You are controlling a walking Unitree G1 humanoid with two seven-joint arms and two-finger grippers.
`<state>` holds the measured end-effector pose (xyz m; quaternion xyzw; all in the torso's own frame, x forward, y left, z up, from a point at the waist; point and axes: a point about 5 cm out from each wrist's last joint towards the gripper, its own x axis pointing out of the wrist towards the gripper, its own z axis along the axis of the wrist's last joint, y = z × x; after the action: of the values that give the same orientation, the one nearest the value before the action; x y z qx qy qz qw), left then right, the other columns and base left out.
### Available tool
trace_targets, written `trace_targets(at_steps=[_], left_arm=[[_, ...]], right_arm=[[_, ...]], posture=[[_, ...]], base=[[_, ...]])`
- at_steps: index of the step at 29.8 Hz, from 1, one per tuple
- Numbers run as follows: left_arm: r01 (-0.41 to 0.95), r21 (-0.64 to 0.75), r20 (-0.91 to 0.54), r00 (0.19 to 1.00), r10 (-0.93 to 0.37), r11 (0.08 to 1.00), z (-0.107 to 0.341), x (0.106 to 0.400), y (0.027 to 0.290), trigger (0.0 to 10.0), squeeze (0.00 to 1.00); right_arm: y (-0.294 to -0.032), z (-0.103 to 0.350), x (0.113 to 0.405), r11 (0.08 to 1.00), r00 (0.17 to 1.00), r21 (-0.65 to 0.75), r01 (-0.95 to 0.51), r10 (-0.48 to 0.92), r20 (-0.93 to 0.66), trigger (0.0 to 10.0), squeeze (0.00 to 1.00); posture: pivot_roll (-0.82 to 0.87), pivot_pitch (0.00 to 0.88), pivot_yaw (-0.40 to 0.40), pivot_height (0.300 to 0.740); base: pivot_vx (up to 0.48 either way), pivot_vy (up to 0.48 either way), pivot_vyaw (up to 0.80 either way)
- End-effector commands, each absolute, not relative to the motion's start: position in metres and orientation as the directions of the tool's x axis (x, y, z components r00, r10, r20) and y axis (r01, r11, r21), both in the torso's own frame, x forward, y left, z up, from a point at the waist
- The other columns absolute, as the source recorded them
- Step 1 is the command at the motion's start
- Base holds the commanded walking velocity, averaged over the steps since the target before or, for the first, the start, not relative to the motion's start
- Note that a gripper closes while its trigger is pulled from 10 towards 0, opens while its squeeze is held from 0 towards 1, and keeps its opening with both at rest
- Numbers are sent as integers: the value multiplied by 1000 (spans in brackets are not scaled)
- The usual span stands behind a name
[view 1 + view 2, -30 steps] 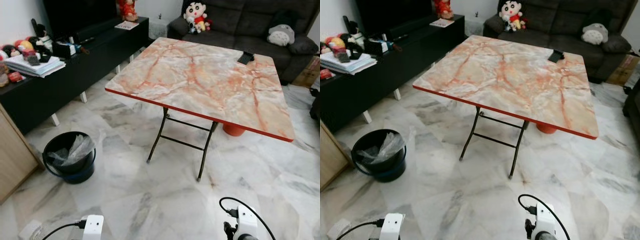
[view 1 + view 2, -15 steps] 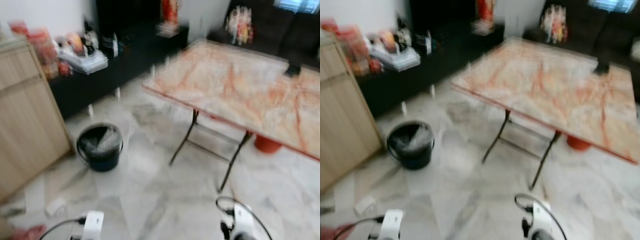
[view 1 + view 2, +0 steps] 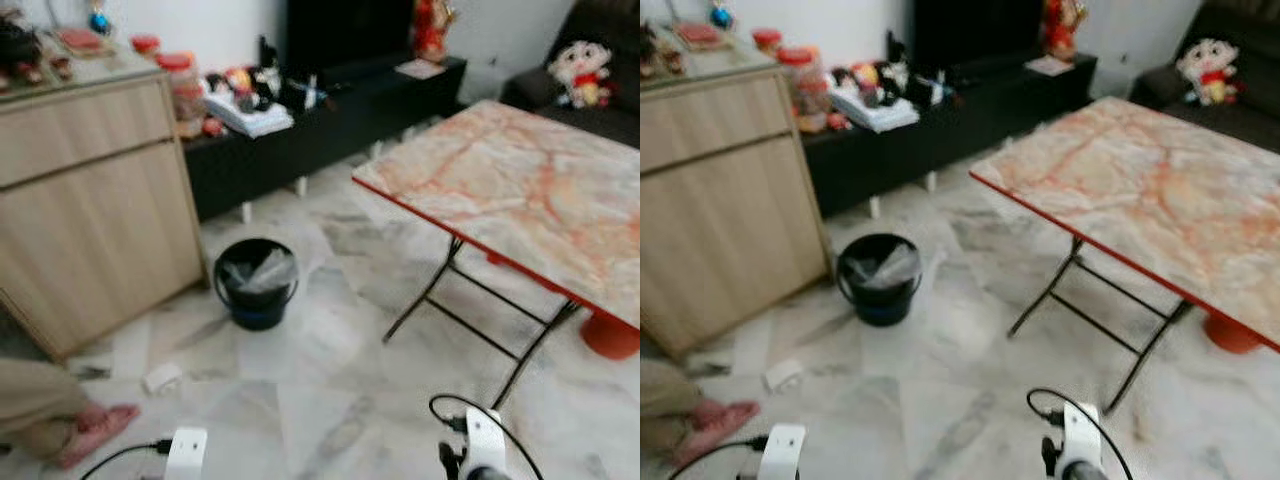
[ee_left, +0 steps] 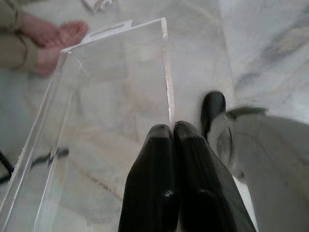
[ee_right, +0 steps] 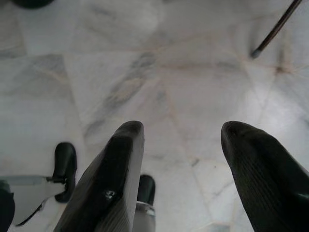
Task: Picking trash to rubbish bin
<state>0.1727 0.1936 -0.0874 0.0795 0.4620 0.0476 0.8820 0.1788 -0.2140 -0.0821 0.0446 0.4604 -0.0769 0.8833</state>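
trash here is a clear plastic box (image 4: 106, 125), and the left gripper (image 4: 172, 133) has its two black fingers pressed together on one thin wall of it, at the edge nearest the wrist. the box runs lengthwise away from the fingers, its far rim ending in a flat tab with a slot. it looks light, stiff and glossy, with sharp folded edges, and the marble floor (image 3: 330, 400) shows straight through it.

the bin (image 3: 256, 283) stands on that floor ahead and a little to the robot's left, just off the corner of the wooden cabinet (image 3: 100, 190) and well apart from the folding table (image 3: 520, 200). it is round, black, lined with a crinkled clear bag, mouth up. so the loaded arm is on the nearer side, and the judgement is that the carry must close the gap forward before the box can be let go over the mouth.

the right gripper (image 5: 183, 140) hangs over bare floor, jaws wide apart, holding nothing.

a small pale scrap (image 3: 162, 377) lies on the floor short of the bin, near a person's foot (image 3: 95, 428).
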Motion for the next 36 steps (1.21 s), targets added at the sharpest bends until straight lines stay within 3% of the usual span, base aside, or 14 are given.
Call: trace_targets(at_steps=[1, 8, 17, 36], left_arm=[[15, 188, -808, 570, 147, 982, -87, 173, 194, 10000, 0], [27, 197, -809, 570, 146, 980, -87, 173, 196, 10000, 0], [66, 221, -800, 584, 142, 973, -84, 178, 200, 10000, 0], [74, 226, -810, 569, 145, 971, -86, 174, 200, 10000, 0]], right_arm=[[-217, -81, 179, 981, 567, 6, 194, -107, -817, 10000, 0], [-212, -83, 178, 982, 565, 13, 189, -98, -819, 10000, 0], [-209, -84, 177, 972, 568, 32, 231, -108, -816, 10000, 0], [-204, -83, 179, 979, 583, 25, 204, -101, -806, 10000, 0]], posture=[[213, 0, -88, 740], [213, 0, -74, 740], [211, 0, -52, 740], [225, 0, -60, 740]], base=[[0, 0, 444], [0, 0, 448], [0, 0, 0], [385, 0, 0]])
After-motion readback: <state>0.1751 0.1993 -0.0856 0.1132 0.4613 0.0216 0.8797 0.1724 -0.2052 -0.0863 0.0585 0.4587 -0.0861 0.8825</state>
